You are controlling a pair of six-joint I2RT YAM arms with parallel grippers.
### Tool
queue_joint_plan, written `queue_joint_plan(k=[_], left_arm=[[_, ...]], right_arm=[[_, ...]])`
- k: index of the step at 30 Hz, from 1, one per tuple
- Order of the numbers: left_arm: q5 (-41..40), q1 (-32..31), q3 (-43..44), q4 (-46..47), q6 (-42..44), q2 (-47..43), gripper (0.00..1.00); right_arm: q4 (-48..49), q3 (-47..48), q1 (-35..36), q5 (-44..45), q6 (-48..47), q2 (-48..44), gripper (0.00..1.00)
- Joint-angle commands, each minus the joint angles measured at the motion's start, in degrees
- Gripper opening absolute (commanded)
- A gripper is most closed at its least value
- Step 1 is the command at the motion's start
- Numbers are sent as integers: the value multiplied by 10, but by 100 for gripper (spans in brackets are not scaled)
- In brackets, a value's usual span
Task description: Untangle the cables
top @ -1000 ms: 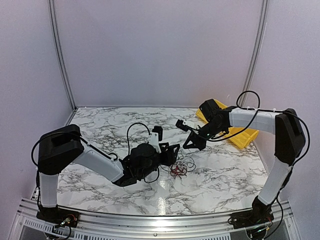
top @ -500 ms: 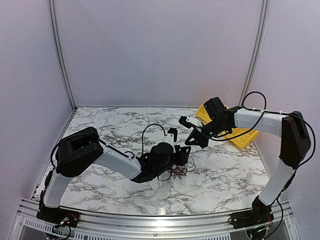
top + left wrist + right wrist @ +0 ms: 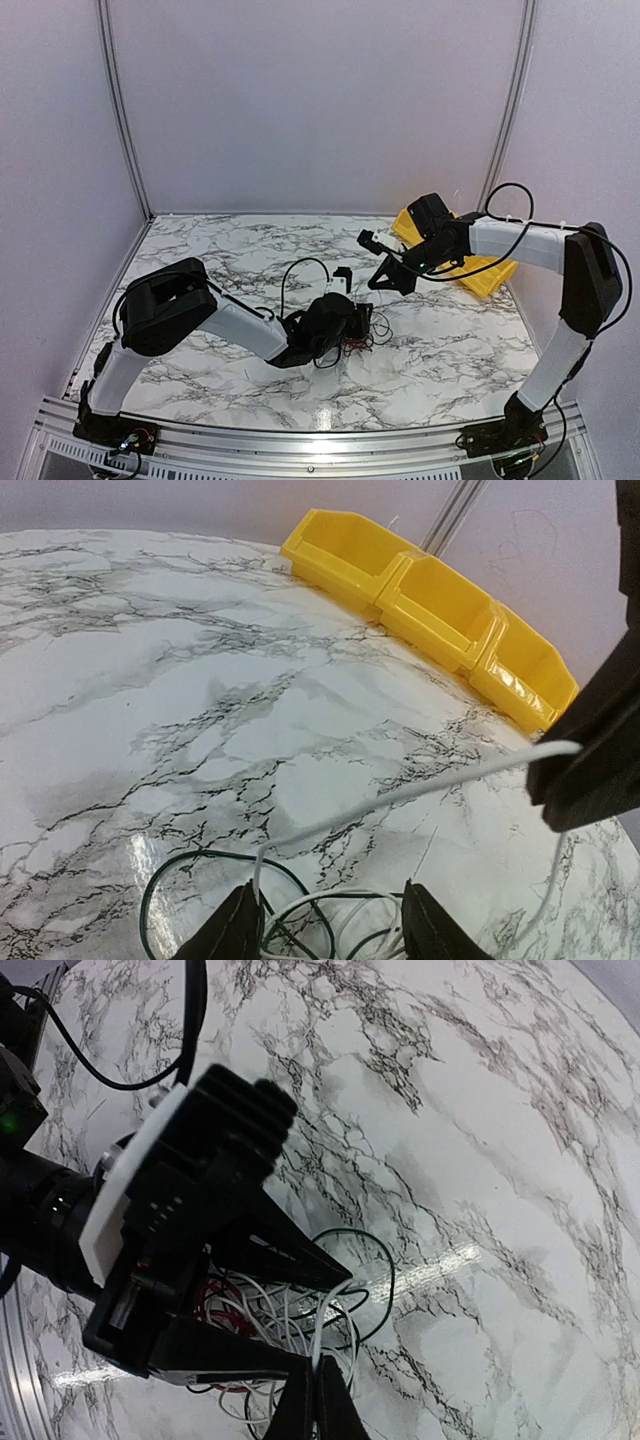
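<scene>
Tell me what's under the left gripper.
The left gripper, open, straddles the cables: white, black and red loops on the marble table. One white wire rises to the shut right gripper. The gripper's body covers the rest of the tangle.

I counted two arms on the one counter (image 3: 200,260): the left arm (image 3: 240,330) and the right arm (image 3: 520,240). Each ended in a single pincer, so two in all, the left pincer (image 3: 330,930) and the right pincer (image 3: 315,1400). There was one tangle of cables (image 3: 300,1325), with strands in three colours: white, black and red. How many separate strands it held I could not tell. Three yellow bins (image 3: 440,600) stood in one row.
</scene>
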Motion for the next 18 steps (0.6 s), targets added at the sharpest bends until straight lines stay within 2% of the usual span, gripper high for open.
queue_joint_plan(k=[1, 6, 11, 18], left_arm=[[-4, -2, 17, -63, -9, 24, 50], [-10, -2, 2, -63, -7, 23, 45], [-3, -2, -5, -63, -19, 32, 41], [-8, -2, -12, -62, -19, 32, 38]], right_arm=[[-25, 57, 1, -43, 5, -40, 0], [-74, 156, 1, -74, 5, -66, 0], [-144, 296, 1, -115, 12, -76, 0], [-156, 409, 1, -119, 36, -102, 0]])
